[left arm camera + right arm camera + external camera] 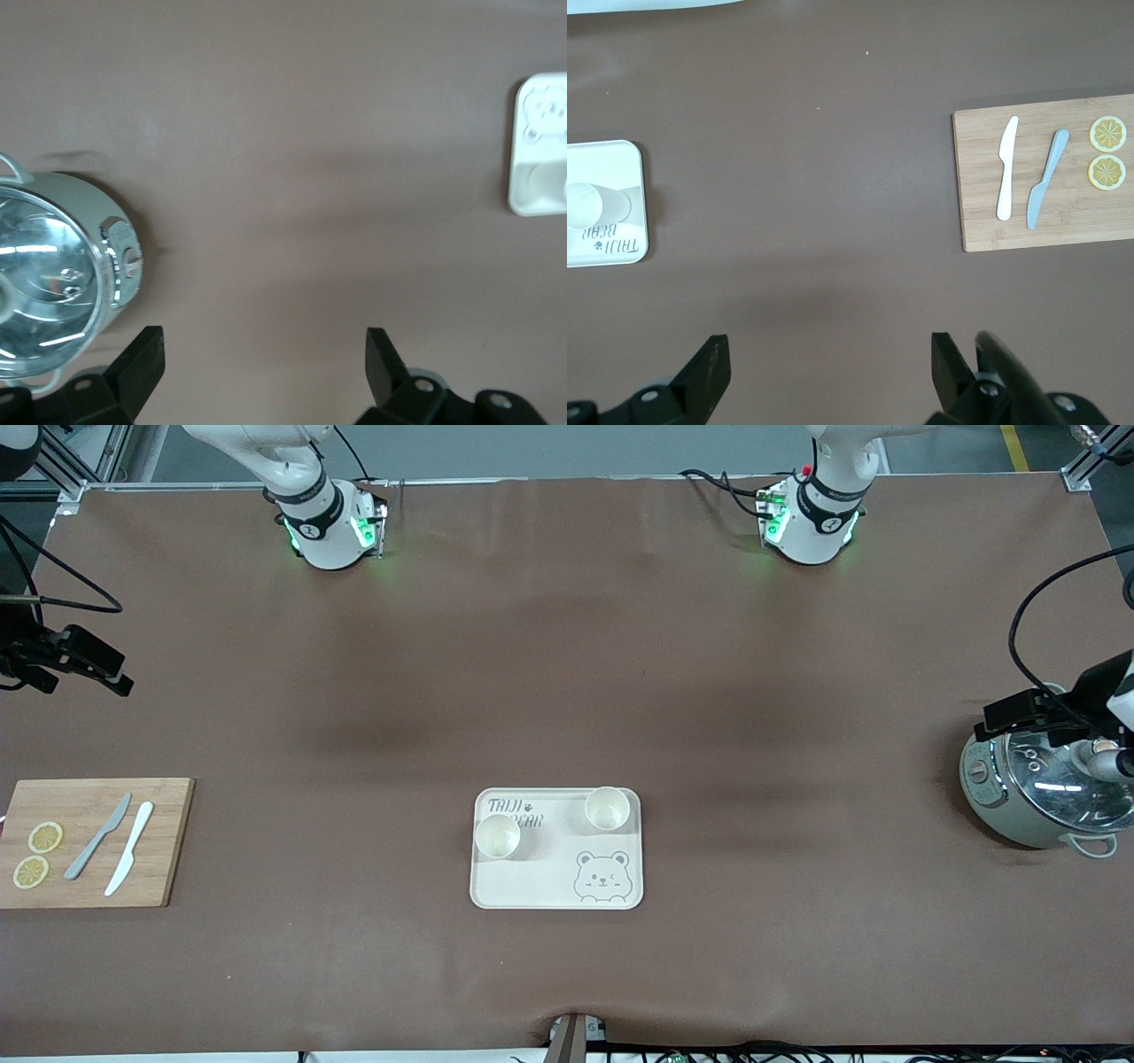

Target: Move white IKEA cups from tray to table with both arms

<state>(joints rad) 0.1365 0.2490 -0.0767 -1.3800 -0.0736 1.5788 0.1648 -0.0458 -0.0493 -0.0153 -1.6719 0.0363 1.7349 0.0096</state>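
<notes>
Two white cups stand upright on the cream bear-printed tray (549, 868) in the middle of the table. One cup (497, 837) is toward the right arm's end, the other cup (607, 808) toward the left arm's end and a little farther from the front camera. One cup (589, 205) also shows in the right wrist view. My left gripper (1010, 713) hangs open and empty over the table beside a pot; its fingers spread wide in the left wrist view (264, 354). My right gripper (97, 669) hangs open and empty over bare table at the right arm's end (830, 359).
A silver pot with a glass lid (1045, 797) stands at the left arm's end. A wooden cutting board (89, 841) at the right arm's end carries a grey knife (97, 837), a white knife (129, 849) and two lemon slices (37, 855).
</notes>
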